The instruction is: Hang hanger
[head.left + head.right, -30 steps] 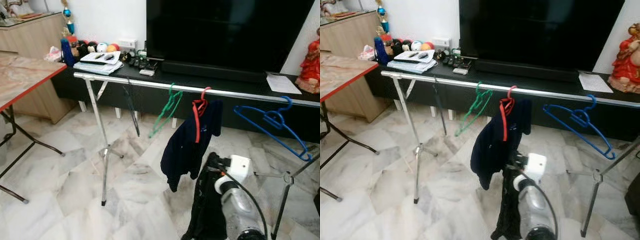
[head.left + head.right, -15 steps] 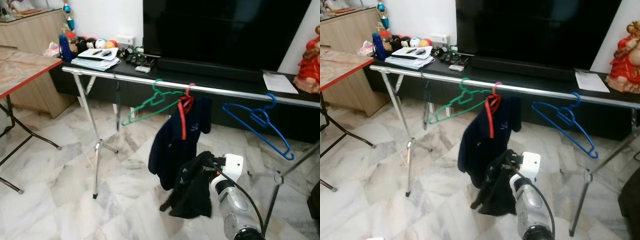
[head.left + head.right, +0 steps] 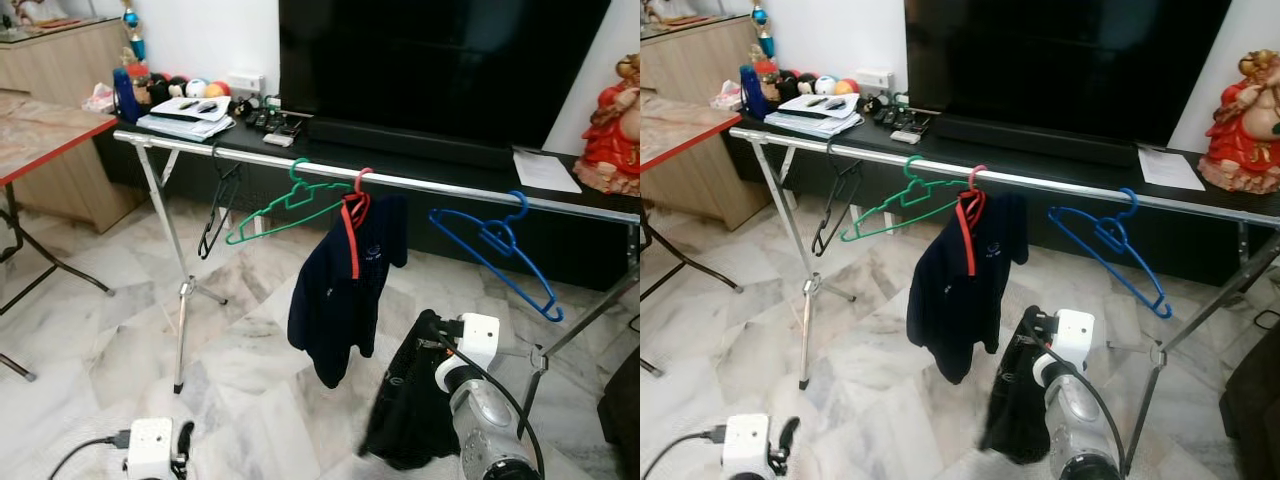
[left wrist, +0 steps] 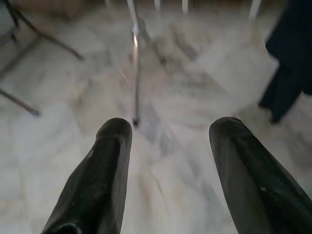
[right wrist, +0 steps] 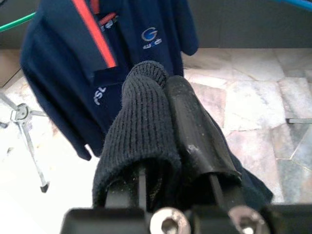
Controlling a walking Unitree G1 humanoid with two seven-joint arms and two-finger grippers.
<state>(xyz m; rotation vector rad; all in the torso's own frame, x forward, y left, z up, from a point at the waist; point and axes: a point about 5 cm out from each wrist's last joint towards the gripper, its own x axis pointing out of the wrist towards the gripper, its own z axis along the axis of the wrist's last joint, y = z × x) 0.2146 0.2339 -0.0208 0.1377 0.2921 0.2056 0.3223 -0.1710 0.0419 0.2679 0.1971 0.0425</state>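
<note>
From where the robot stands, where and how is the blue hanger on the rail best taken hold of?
Probably at the blue hanger's short neck under its hook, coming from the front. It hangs free on the rail, clear of the navy shirt. The left pincer is open and free.

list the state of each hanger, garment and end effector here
black hanger: empty, on rail
green hanger: empty, on rail, tilted
red hanger: on rail, carrying navy shirt
blue hanger: empty, on rail
black garment: off rail, held by right end effector
left end effector: open, empty, over floor
</note>
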